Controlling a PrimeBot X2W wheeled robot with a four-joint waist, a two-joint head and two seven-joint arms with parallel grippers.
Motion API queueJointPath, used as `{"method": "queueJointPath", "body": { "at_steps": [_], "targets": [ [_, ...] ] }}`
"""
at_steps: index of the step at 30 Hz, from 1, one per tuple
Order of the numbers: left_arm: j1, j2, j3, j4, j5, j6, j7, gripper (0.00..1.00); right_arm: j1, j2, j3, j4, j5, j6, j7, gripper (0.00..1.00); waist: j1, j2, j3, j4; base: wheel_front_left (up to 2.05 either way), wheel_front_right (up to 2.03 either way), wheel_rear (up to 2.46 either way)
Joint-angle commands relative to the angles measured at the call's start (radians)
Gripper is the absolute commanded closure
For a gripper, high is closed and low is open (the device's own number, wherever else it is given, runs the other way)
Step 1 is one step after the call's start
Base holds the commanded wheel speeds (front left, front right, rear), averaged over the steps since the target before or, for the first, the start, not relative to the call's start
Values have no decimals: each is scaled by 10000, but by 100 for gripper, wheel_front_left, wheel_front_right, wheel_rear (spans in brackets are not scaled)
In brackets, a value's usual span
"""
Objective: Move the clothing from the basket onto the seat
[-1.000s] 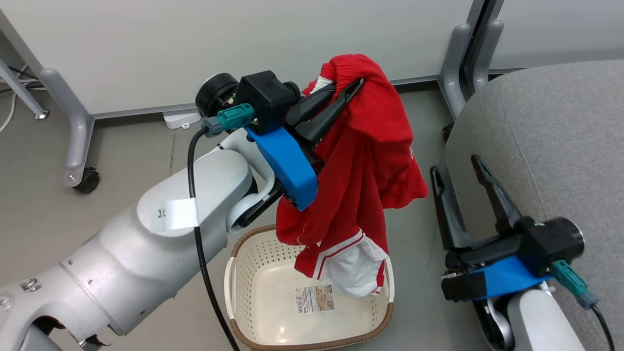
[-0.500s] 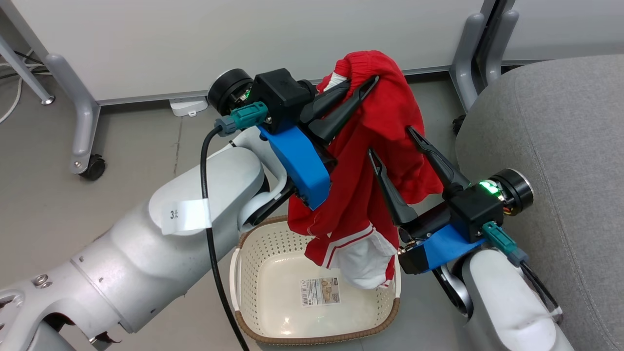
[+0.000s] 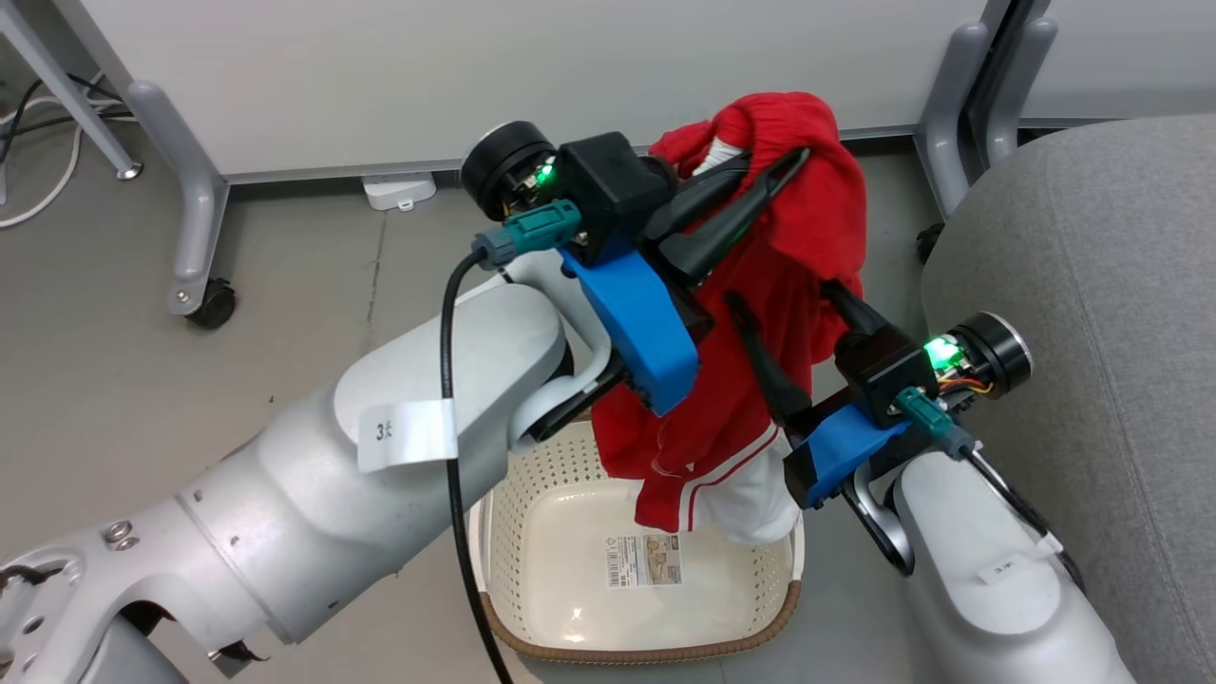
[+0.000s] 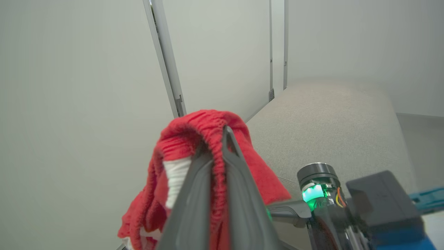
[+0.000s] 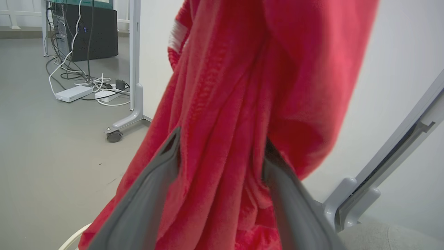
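Your left end effector (image 3: 777,161) pinched the red garment (image 3: 817,218); your right end effector (image 3: 779,294) gaped around it. That thin pinch could slip before the seat (image 3: 1092,237).

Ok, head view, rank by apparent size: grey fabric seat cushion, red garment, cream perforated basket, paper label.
1. grey fabric seat cushion
2-3. red fabric garment, cream perforated plastic basket: unsure, garment hangs nearer camera
4. white paper label
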Motion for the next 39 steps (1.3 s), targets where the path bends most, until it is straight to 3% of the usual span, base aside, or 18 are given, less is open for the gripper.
{"method": "queueJointPath", "body": {
  "at_steps": [1, 9, 10, 11, 28, 29, 30, 39],
  "targets": [
    [-202, -46, 7, -75, 43, -15, -58, 100, -175, 11, -5, 127, 162, 1, -39, 0, 0, -1, 28, 59, 0, 0, 0],
    [-340, -139, -31, -217, 85, -16, -57, 100, -456, 13, -27, 550, 813, 1, -39, 0, 0, -1, 95, 242, 0, 0, 0],
    [-341, -146, -35, -225, 84, -16, -58, 100, -473, 14, -19, 562, 855, 1, -39, 37, 0, -1, 95, 253, 0, 0, 0],
    [-341, -146, -39, -226, 86, -16, -58, 100, -503, 14, 23, 566, 910, 1, -39, 100, 0, -1, 93, 260, 0, 0, 0],
    [18, -65, -28, 111, 26, -16, -55, 100, -356, 14, 233, 349, 1435, 1, -42, 100, 0, -1, 14, 218, 0, 0, 0],
    [18, -90, 25, 141, 47, -15, -55, 54, -343, 14, 230, 332, 1454, 1, -42, 100, 0, -1, 13, 223, 0, 0, 0],
    [74, -102, -4, 232, 42, -15, -54, 0, -325, 15, 229, 313, 1456, 1, -42, 100, 0, -1, 6, 228, 0, 0, 0],
    [176, -173, -33, 595, 242, -16, -54, 0, -197, 15, 178, 198, 1623, 1, -45, 100, 0, -1, 3, 248, 0, 0, 0]
  ]
}}
